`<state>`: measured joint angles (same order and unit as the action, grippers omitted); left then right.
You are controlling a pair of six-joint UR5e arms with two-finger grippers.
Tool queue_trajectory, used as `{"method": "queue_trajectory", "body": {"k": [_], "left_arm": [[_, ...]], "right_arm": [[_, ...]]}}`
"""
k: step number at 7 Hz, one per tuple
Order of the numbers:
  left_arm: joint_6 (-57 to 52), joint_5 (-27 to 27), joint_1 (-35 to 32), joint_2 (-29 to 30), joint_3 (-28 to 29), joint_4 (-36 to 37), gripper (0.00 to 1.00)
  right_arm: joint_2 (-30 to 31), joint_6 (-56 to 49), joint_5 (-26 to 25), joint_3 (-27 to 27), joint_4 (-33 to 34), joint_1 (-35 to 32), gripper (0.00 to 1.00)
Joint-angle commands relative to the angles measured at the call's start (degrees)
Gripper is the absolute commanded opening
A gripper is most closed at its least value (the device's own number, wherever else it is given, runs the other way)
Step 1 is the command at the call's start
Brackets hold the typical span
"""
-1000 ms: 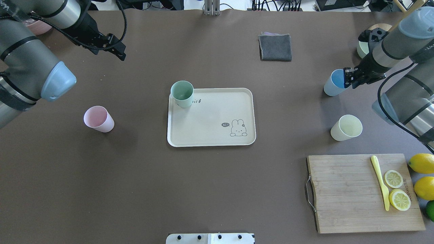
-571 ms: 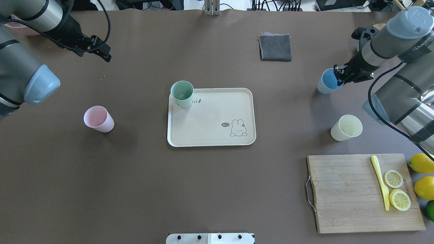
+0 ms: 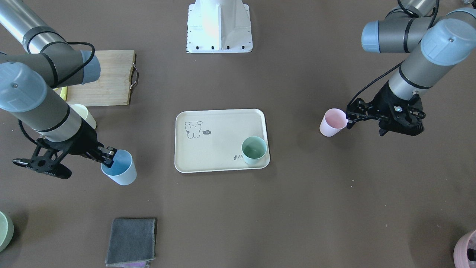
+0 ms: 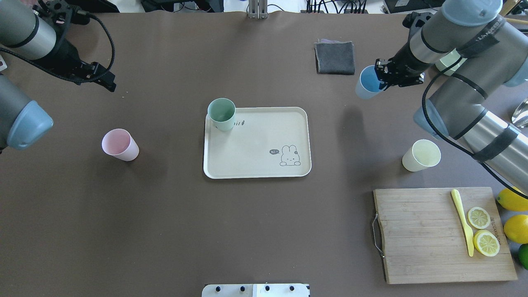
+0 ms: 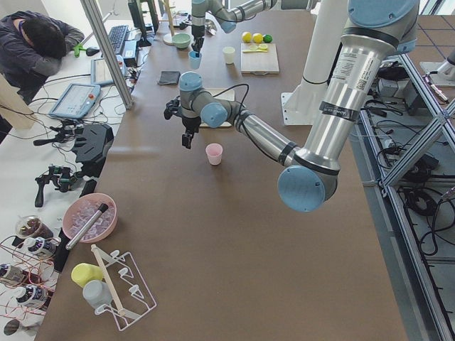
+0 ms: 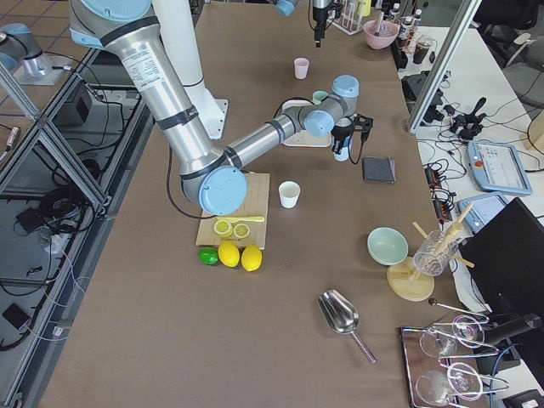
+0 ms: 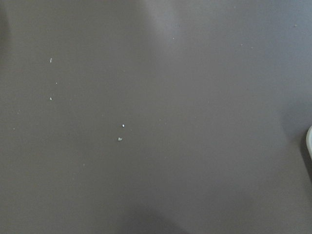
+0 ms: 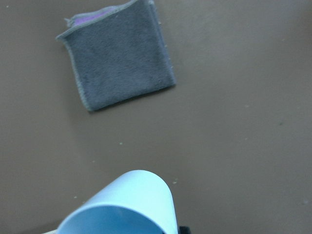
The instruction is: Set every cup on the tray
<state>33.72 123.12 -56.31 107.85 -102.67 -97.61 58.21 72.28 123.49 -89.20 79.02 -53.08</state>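
Note:
The cream tray (image 4: 255, 163) lies mid-table, with the mint green cup (image 4: 221, 114) standing in its far left corner. My right gripper (image 4: 381, 74) is shut on the rim of the light blue cup (image 4: 367, 86) and holds it in the air, right of the tray and near the grey cloth. The cup's rim fills the bottom of the right wrist view (image 8: 129, 207). The pink cup (image 4: 119, 144) stands on the table left of the tray. The pale yellow cup (image 4: 421, 155) stands to the tray's right. My left gripper (image 4: 110, 84) is open and empty, above the table beyond the pink cup.
A folded grey cloth (image 4: 335, 57) lies at the back. A wooden cutting board (image 4: 429, 243) with a yellow knife and lemon slices sits front right, with whole lemons (image 4: 513, 199) beside it. A pale green bowl (image 3: 3, 230) and a pink pot (image 3: 466, 248) stand at the far corners.
My right gripper has carried the blue cup up and to the left, toward the grey cloth. My left arm has drawn back to the left, away from the tray.

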Motion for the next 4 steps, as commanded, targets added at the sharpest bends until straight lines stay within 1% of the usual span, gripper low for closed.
{"method": "queue_trajectory", "body": {"k": [1, 2, 3, 4], "left_arm": [[0.6, -1.6, 2.9, -1.9, -0.3, -1.7, 0.99], [2.2, -1.7, 4.2, -1.9, -0.3, -1.8, 0.99], [2.3, -1.7, 4.5, -1.9, -0.4, -1.9, 0.99], [2.3, -1.7, 4.5, -1.8, -0.4, -1.9, 0.99]], "right_arm": [[-4.7, 5.6, -3.0, 0.2, 2.0, 4.7, 0.0], [-5.5, 6.3, -4.0, 0.2, 1.8, 6.7, 0.0], [-6.9, 9.5, -4.8, 0.3, 1.8, 9.5, 0.0], [-7.0, 9.7, -7.5, 0.8, 1.8, 12.1, 0.0]]}}
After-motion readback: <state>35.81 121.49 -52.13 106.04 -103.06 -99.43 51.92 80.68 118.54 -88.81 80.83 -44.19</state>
